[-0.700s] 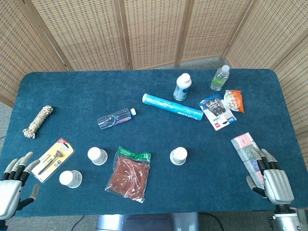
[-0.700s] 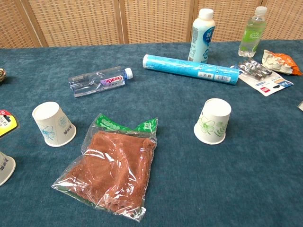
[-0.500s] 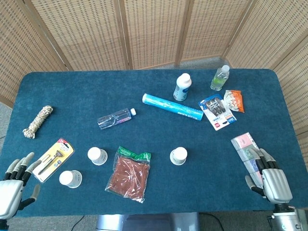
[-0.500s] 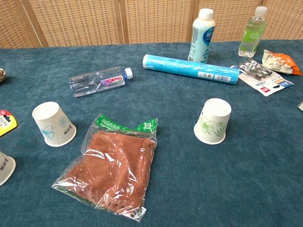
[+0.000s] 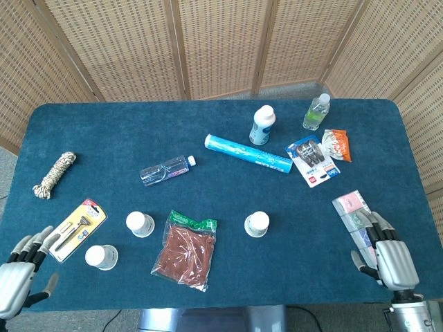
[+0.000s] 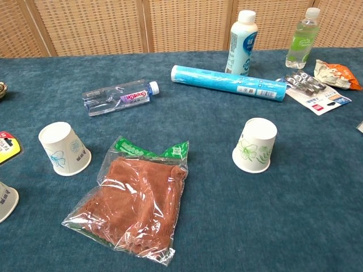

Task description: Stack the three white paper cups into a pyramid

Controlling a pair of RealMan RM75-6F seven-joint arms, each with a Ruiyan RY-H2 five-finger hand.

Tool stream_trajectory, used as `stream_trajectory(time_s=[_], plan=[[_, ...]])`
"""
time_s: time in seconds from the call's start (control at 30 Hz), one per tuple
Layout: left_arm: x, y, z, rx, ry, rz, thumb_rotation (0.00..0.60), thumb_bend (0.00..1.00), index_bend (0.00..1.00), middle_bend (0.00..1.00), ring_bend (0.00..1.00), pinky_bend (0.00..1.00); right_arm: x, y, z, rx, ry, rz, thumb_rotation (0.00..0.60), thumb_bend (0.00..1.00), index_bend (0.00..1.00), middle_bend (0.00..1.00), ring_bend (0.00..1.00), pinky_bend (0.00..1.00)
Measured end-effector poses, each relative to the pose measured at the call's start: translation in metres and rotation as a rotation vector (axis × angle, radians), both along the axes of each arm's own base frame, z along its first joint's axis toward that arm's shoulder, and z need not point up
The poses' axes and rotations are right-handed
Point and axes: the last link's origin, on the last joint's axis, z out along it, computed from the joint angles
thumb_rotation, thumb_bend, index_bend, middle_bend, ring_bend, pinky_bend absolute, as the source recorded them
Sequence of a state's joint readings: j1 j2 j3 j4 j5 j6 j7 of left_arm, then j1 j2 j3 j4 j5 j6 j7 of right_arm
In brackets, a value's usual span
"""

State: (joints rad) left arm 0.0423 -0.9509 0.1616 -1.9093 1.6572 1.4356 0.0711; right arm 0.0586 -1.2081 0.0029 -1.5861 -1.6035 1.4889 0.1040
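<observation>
Third cup (image 6: pixel 4 201) half out of frame

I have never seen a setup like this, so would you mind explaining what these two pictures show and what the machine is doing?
This is a two-armed robot with human-like hands, steered remotely by a person. The head view looks down on the blue table; the chest view looks across it from lower down. In the head view, the left hand and right hand sit at the near corners, fingers apart, holding nothing. The chest view shows neither hand.

The job is stacking three white paper cups, all upside down and apart: the left cup, the middle cup and the right cup. Between the latter two lies a brown cloth in a bag. Other clutter includes a rope coil, a blue tube and some bottles. Nothing is stacked yet.
</observation>
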Motion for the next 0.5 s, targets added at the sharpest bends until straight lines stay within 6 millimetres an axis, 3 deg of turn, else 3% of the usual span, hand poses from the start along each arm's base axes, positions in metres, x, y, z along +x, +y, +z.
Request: stream_trajectory(time_s=[0.5], plan=[[0.001,0.011,-0.024,-0.175,0.1,0.051,0.579,0.5,0.0,0.0,0.0,0.0,-0.004,0.005,0.005,-0.012,-0.003,-0.016,0.6,0.41,0.03,0.09,0.0,0.15]])
